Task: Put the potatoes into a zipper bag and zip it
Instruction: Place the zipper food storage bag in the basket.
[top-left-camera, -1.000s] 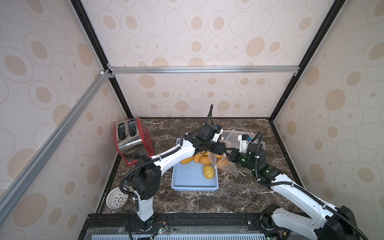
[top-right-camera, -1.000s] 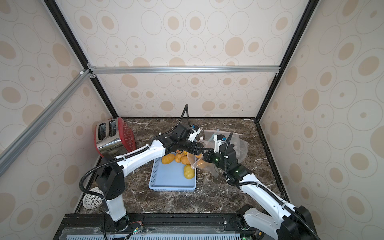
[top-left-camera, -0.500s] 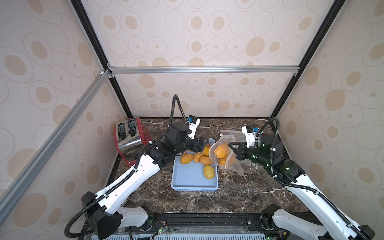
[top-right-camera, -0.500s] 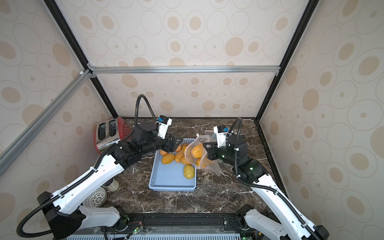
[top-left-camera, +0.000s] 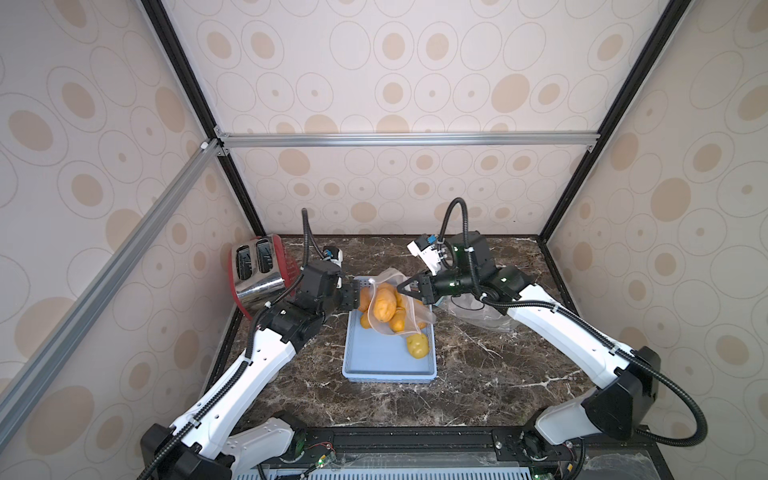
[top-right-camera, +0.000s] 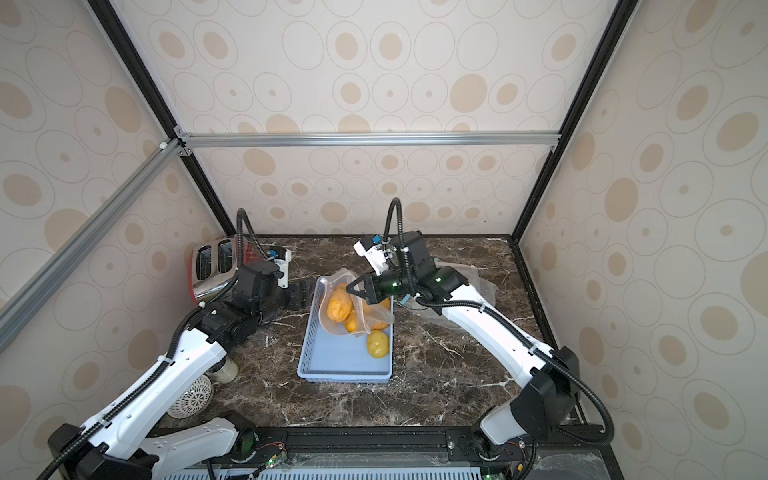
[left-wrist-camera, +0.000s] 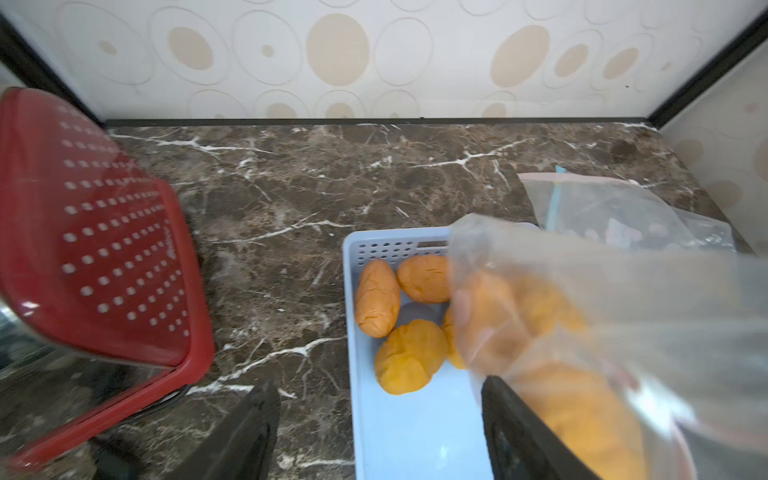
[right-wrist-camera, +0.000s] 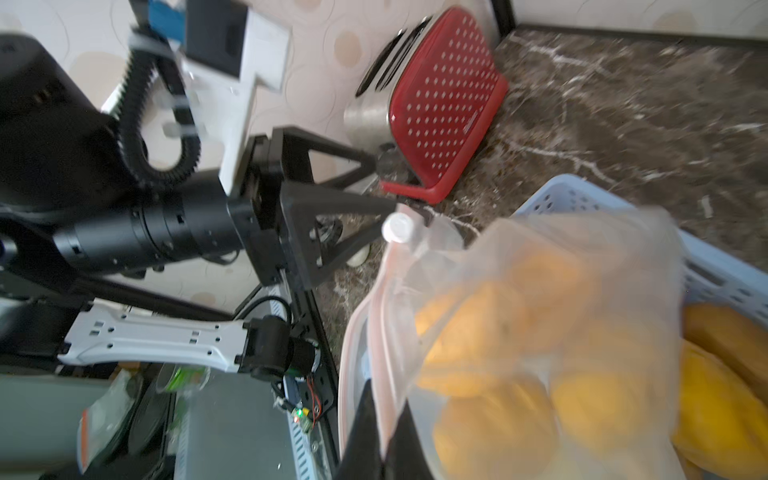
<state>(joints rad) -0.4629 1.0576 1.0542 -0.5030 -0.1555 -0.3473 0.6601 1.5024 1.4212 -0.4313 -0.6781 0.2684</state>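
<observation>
A clear zipper bag with several orange potatoes inside hangs over the far end of the blue tray. My right gripper is shut on the bag's pink rim, near its white slider. Just left of the bag, over the tray's left edge, my left gripper stands open and empty. Loose potatoes lie in the tray's far corner. A yellowish one lies by the tray's right wall.
A red and chrome toaster stands at the back left, close to my left arm. Spare clear bags lie on the marble right of the tray. A white strainer and a jar sit at the front left.
My right gripper has carried the bag leftward, from beside the tray to over it. My left gripper has drawn back to the left, away from the bag's mouth, staying open.
</observation>
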